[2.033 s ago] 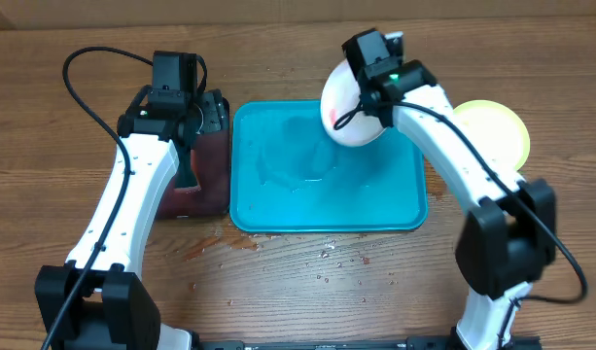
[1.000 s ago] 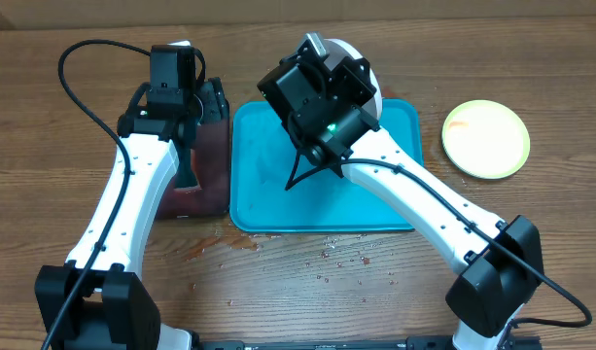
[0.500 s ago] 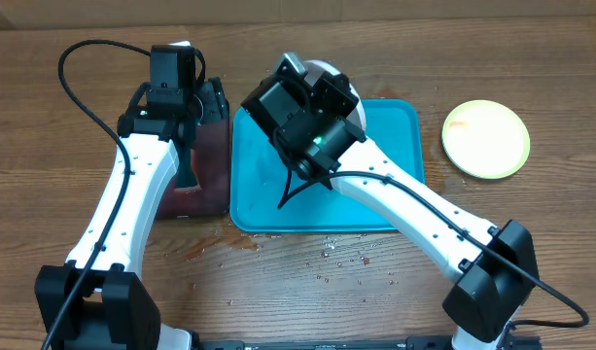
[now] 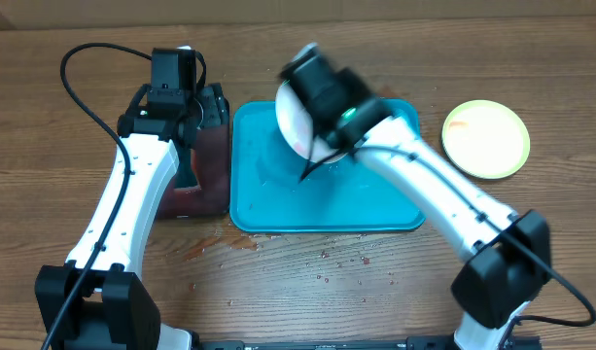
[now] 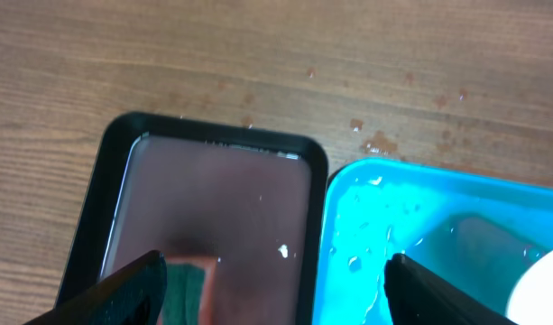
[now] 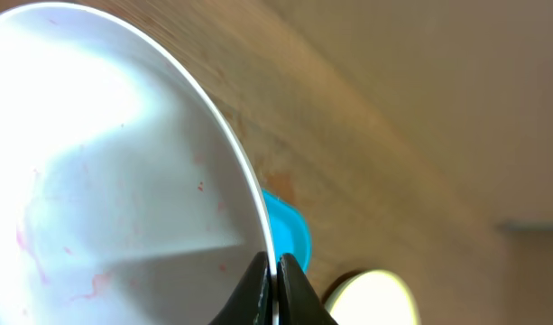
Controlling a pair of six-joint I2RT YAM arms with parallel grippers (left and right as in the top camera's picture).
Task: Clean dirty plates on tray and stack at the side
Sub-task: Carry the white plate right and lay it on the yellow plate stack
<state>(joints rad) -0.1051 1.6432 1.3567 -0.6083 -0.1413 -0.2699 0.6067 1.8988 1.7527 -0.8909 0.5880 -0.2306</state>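
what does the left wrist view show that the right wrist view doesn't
Only left wrist: the black tray of reddish water, drops on the table, and the open left gripper above that tray. Only right wrist: the right gripper shut on the rim of the white plate, the plate's faint red smears, and the green plate. Both: the blue tray, part of the white plate, the wooden table.

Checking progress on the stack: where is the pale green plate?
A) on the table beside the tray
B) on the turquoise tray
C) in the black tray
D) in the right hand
A: the pale green plate lies on the table beside the turquoise tray; the right hand pinches the white plate.
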